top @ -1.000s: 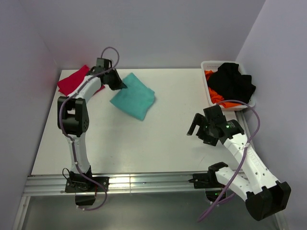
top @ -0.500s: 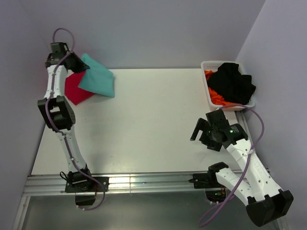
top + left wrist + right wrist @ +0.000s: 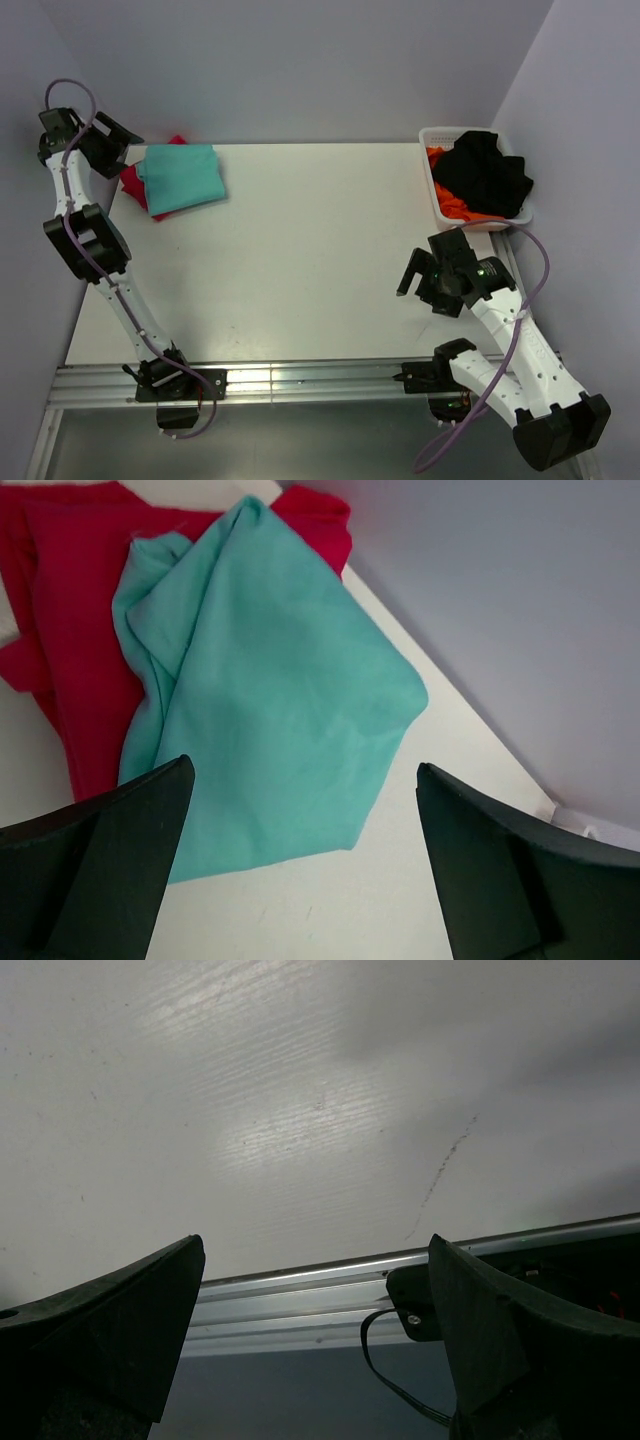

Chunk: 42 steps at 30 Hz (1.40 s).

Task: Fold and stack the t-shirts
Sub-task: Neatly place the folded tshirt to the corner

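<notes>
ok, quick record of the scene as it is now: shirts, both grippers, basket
teal t-shirt: folded, lying on the red one, far-left corner of the table
red t-shirt: underneath, only its edges showing
left gripper: open, empty, clear of the cloth, beside the stack
right gripper: open, empty, over bare table near the front rail
basket: far right, holds black cloth and orange cloth
</notes>
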Each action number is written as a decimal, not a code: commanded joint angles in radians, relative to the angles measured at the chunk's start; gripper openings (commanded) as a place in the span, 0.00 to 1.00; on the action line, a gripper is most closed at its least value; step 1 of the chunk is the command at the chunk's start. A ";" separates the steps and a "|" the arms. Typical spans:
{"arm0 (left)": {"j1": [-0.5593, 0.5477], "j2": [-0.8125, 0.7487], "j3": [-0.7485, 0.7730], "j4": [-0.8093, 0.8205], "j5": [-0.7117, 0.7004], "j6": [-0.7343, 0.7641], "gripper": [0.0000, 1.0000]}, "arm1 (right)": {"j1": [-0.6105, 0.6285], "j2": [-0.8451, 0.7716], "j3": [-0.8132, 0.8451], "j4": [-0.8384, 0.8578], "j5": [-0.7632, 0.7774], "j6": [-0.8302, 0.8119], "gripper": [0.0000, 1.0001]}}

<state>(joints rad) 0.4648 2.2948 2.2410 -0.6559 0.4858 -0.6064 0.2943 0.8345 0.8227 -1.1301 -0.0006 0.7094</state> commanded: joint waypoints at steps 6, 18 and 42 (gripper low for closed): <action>-0.034 -0.293 -0.285 0.013 -0.044 0.017 0.99 | -0.006 -0.018 -0.025 0.062 -0.018 0.021 1.00; -0.331 -0.897 -0.754 -0.002 -0.351 0.077 0.99 | -0.006 -0.074 -0.004 0.174 -0.041 -0.028 1.00; -0.393 -1.339 -1.032 -0.051 -0.352 0.002 0.99 | 0.039 -0.115 0.056 0.236 -0.110 -0.203 1.00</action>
<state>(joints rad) 0.0769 0.9886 1.1522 -0.7609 0.1295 -0.5892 0.3134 0.7425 0.8436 -0.9356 -0.1150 0.5346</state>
